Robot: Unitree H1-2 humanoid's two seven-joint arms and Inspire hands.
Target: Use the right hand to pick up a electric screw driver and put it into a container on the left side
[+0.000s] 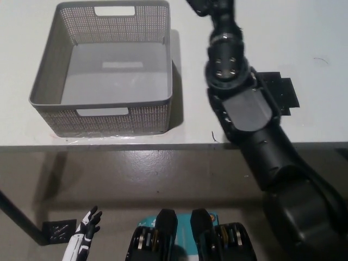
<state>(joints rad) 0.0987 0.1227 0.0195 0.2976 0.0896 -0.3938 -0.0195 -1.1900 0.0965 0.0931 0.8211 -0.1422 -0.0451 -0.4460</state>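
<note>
While the white left hand (84,239) hangs low at the bottom left, below the edge of the surface (304,32) and far from everything on it, its fingers are spread and it holds nothing. Up and to the right of that hand stands the grey mesh container (38,87), a square basket with cut-out handles in its near and far walls; it sits on the left part of the pale surface, close to the near edge, and only a pale label shows on its floor. Right of the container, the black right arm (255,130) rises from the bottom right corner and reaches over the near edge toward the far side, its wrist passing just beside the container's right wall. The right hand (209,6) is at the very top of the picture, cut off by the frame, near the container's far right corner; whether it is wide, narrow or holding anything cannot be told. The electric screw driver cannot be made out anywhere in view. Just right of the forearm, partly hidden under it, a flat black mat (280,92) lies on the surface, well apart from the container.
</note>
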